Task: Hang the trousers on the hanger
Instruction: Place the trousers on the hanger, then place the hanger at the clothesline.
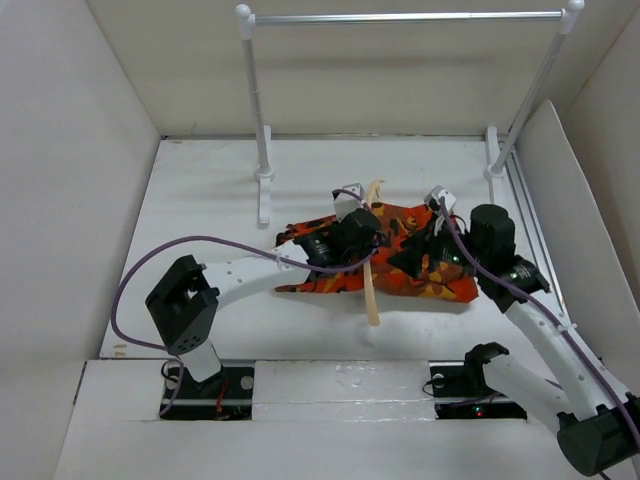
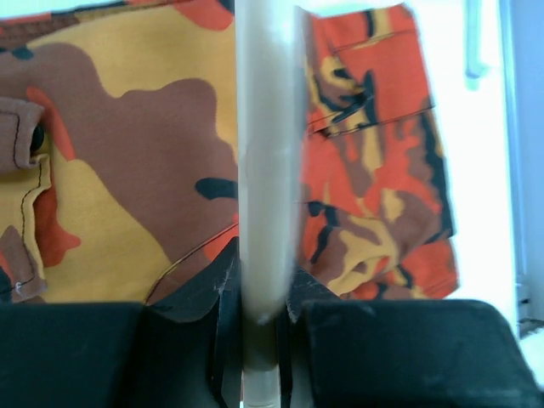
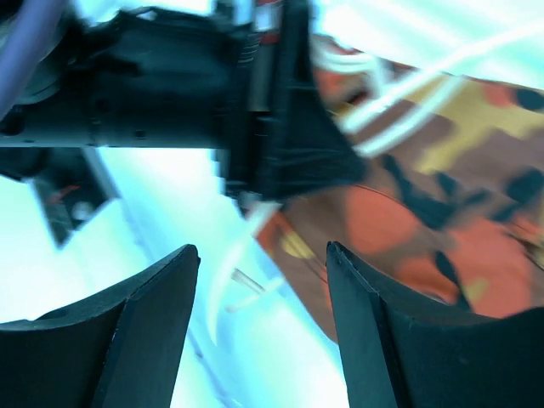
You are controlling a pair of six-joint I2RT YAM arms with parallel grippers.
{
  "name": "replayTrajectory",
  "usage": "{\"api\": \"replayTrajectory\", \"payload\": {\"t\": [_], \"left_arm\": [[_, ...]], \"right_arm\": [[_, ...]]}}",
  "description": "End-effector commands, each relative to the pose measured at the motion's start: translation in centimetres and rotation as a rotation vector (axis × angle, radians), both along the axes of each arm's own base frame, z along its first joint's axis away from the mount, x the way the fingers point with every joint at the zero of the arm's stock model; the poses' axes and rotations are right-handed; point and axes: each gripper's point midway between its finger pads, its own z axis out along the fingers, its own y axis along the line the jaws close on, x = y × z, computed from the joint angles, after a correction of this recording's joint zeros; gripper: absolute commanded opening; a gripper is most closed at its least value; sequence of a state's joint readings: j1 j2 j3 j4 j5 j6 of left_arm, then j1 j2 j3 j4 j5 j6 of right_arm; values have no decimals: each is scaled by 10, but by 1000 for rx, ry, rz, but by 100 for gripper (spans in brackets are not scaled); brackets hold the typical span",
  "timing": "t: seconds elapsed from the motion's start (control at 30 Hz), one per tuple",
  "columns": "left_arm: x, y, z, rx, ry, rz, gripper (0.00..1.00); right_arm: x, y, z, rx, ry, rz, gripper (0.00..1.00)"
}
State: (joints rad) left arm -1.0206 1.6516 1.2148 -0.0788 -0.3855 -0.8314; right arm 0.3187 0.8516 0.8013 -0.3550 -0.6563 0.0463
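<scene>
Risk first, by size of the part concerned.

Trousers [image 1: 440,285]: lying folded flat on the table [image 1: 210,200], right of centre, well short of the rail [image 1: 400,17] at the back. Likely to bunch or slide as one heap instead of passing over the bar, owing to soft cloth on a smooth top. Likely also to drop off after lifting, given uneven length on either side of the bar.

Hanger [image 1: 371,295]: held up across the middle of the cloth, one end toward the rail, the other out over bare table toward the arms. Prone to pivot in the grip, being pinched at a single narrow spot near mid-length.

Left gripper [image 1: 362,236]: closed narrow on the hanger, with wood between the jaws in the left wrist view.

Right gripper [image 1: 422,247]: jaws apart with nothing between, poised well above the cloth just right of the hanger and close to the left gripper. Danger of knocking the other arm, or of pinching several layers in place of one.

Appearance next.

Trousers: camouflage print in orange, red, yellow and dark brown. Stitched seams and a small flap at one edge. Surface mostly smooth, few wrinkles.

Hanger: thin, pale tan, gently curved, far smaller than the rail. Hook too small to judge.
</scene>
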Motion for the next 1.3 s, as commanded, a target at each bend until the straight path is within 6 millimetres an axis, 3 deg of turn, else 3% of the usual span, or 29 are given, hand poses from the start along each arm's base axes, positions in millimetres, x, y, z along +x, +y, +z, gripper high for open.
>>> {"api": "replayTrajectory", "payload": {"t": [0.0,0.07,0.13,0.17,0.2,0.33,0.53,0.7,0.87,1.0,1.17,1.27], "left_arm": [[6,-11,106,-201,-127,6,0],[4,-9,116,-200,-130,3,0],[2,-5,142,-239,-153,5,0],[2,-5,142,-239,-153,5,0],[0,-1,156,-267,-168,6,0],[-3,10,179,-313,-194,27,0],[-6,15,209,-352,-222,25,0],[-7,19,248,-426,-257,1,0],[-5,31,285,-473,-305,-4,0],[-5,38,318,-498,-367,-10,0],[-10,38,340,-542,-410,-40,0],[-13,41,360,-555,-458,-61,29]], "right_arm": [[-5,25,22,103,-34,43,67],[-6,36,22,113,-34,59,68],[-5,49,30,153,-46,75,68],[-3,48,29,151,-49,63,68],[-3,54,30,151,-49,67,68],[11,59,34,153,-69,10,66],[6,87,51,255,-73,66,65],[3,100,62,346,-51,91,62],[-1,106,84,453,-52,93,32],[-11,102,121,579,-54,87,13],[-8,97,151,648,-73,56,0],[-5,91,177,718,-105,38,0]]}}
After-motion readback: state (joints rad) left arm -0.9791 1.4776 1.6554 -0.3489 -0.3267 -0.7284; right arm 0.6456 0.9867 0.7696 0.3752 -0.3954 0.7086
